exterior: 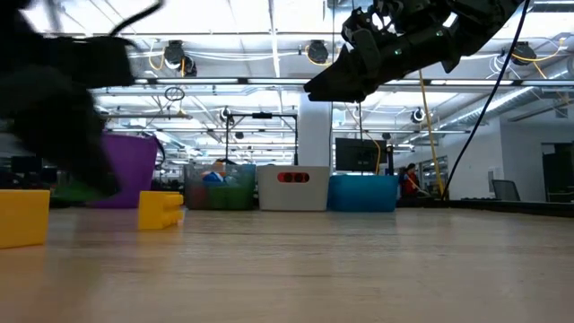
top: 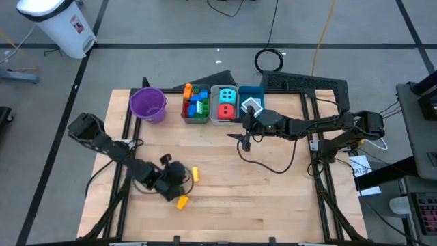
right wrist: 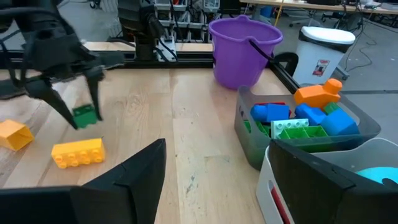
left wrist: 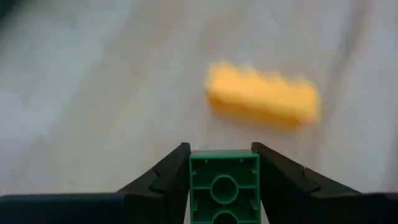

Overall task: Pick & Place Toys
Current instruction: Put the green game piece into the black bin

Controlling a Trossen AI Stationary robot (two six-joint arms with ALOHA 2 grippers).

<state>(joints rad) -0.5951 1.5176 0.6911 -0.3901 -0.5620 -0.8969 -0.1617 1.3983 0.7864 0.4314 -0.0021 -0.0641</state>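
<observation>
While the right gripper (top: 244, 143) hangs open in front of the bins (top: 222, 104), the left gripper (right wrist: 79, 107) clamps a green brick (right wrist: 85, 115) just above the table (top: 273, 198), between two yellow bricks (right wrist: 78, 152) lying on the wood.

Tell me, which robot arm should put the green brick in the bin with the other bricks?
The left arm, most likely. Its tool is already shut on the green brick, lifted above the table near two yellow bricks. The right tool hangs open and empty, nearer the grey bin.
</observation>
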